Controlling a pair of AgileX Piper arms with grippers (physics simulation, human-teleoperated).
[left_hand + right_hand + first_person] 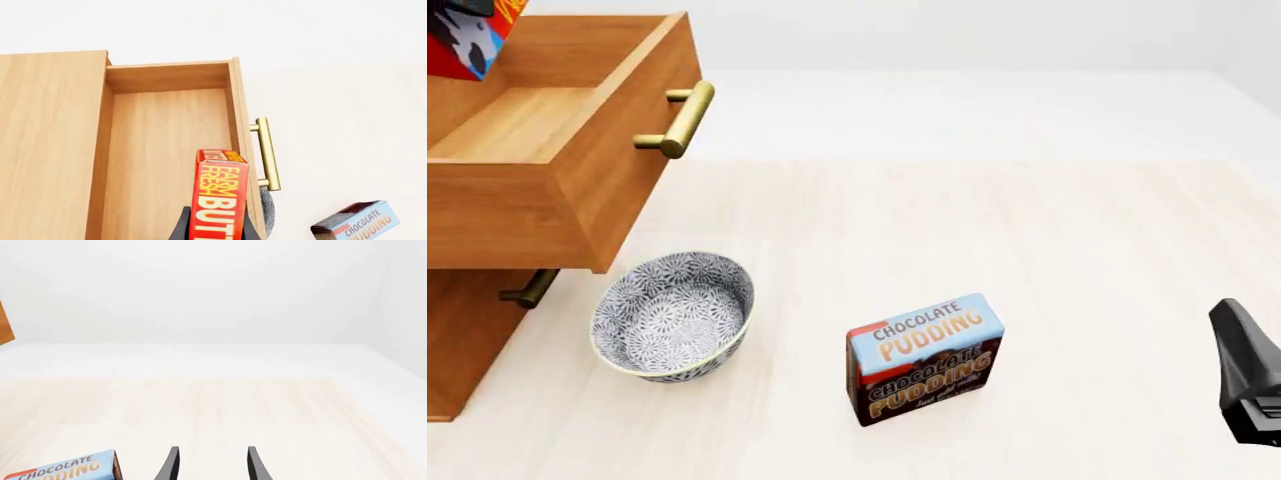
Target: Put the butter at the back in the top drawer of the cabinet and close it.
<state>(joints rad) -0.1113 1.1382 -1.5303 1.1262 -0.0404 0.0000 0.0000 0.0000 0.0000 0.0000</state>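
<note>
The butter, a red box with orange lettering, stands upright between my left gripper's dark fingers, which are shut on it. It hangs over the open top drawer of the cabinet, near the drawer's front. The front view shows only a corner of the butter at the upper left, above the pulled-out top drawer with its brass handle. My right gripper is open and holds nothing; it sits low over the table at the right edge.
A patterned grey bowl stands on the table just below the open drawer's front. The Chocolate Pudding box stands upright in the middle, left of my right gripper. A lower drawer handle shows beneath the open drawer.
</note>
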